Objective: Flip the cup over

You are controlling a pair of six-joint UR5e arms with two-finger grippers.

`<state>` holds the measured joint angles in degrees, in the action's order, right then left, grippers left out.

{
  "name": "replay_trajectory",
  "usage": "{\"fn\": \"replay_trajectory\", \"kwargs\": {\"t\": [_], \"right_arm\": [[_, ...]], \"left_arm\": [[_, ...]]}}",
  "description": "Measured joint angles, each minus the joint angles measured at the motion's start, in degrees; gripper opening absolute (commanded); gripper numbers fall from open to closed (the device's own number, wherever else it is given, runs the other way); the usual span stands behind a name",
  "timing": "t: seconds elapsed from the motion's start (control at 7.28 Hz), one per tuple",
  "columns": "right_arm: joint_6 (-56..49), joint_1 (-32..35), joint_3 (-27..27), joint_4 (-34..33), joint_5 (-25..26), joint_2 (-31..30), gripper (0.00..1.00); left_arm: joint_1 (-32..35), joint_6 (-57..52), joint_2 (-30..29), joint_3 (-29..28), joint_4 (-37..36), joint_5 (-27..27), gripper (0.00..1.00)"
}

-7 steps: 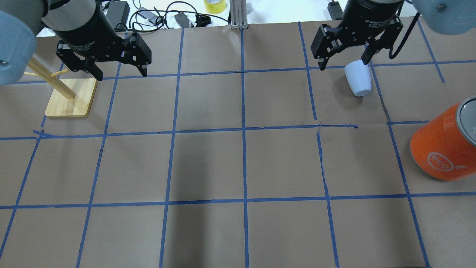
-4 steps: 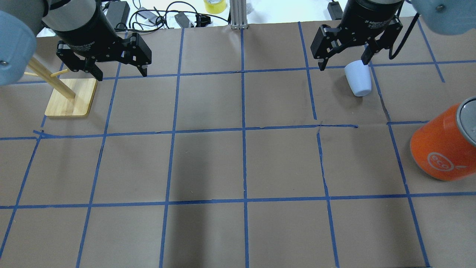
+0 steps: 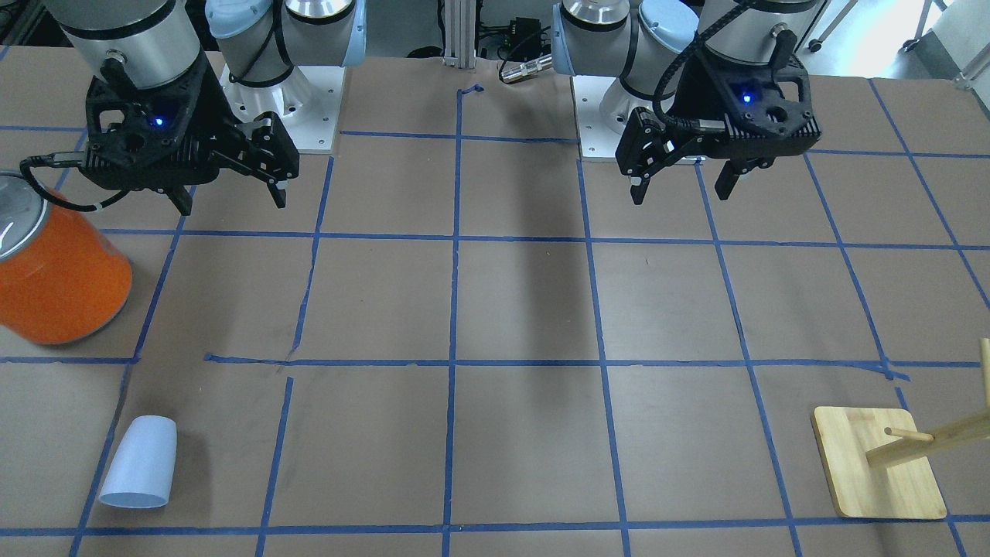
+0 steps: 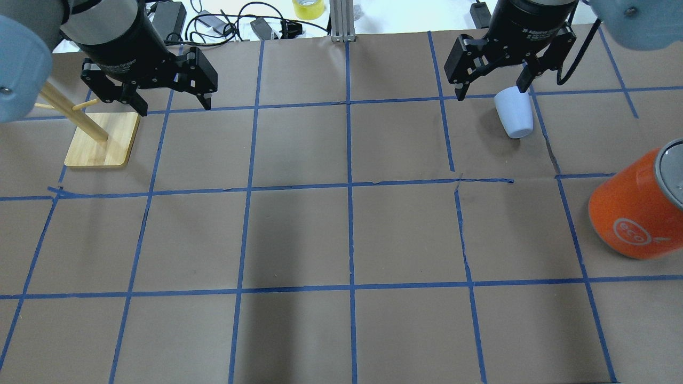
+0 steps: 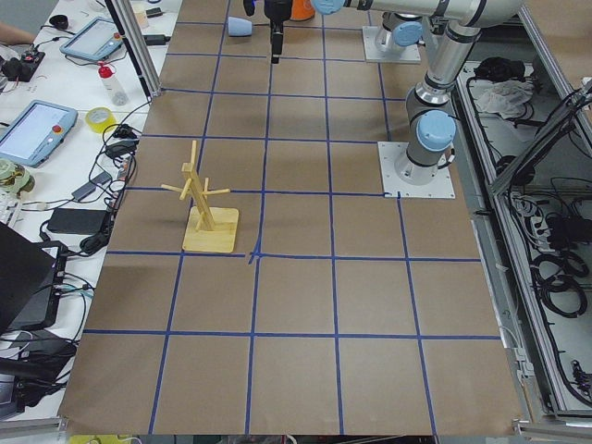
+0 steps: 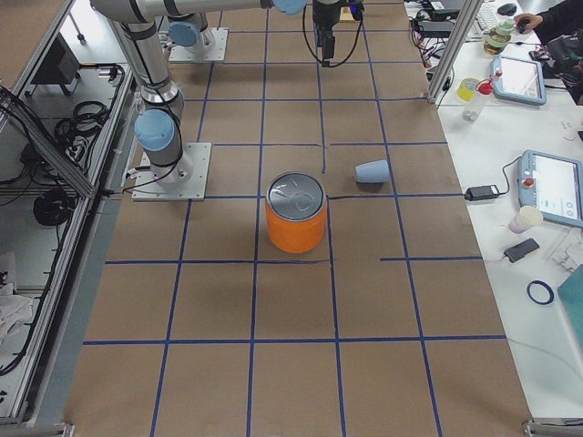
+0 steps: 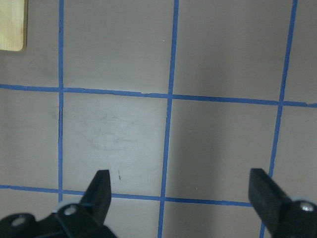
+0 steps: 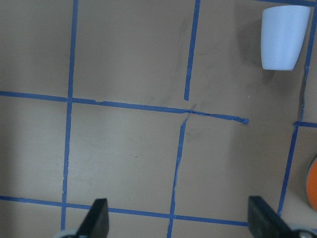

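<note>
The table [image 4: 299, 234] is covered in matte brown paper, divided into squares by blue tape. The cup [image 4: 514, 113] lies on its side on the robot's right half, near the far edge. Its wide mouth end points toward that edge and its narrow base toward the robot. It is a small, smooth, pale blue-white tapered tumbler with no handle. Against the overhead frames of the last second, I read no shift of the cup.

The right tool [image 3: 232, 204] hangs above the table, apart from the cup, fingers spread wide and holding nothing. The left tool [image 3: 681, 197] is likewise released, in its earlier place.

A large orange can [image 4: 629, 213] with a grey metal top stands nearer the robot, well apart from the cup. A pale wooden stand [image 4: 101, 140] with pegs sits on the left half.
</note>
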<state>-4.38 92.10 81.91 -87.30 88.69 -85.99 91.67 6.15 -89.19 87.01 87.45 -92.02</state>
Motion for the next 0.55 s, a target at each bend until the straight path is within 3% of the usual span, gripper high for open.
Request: {"fn": "replay_trajectory", "kwargs": {"t": [0.55], "right_arm": [[-0.4,-1.1,-0.5,-0.2,0.1,0.0,1.00]], "left_arm": [[0.0,0.0,0.0,0.0,0.0,0.0,1.00]]}}
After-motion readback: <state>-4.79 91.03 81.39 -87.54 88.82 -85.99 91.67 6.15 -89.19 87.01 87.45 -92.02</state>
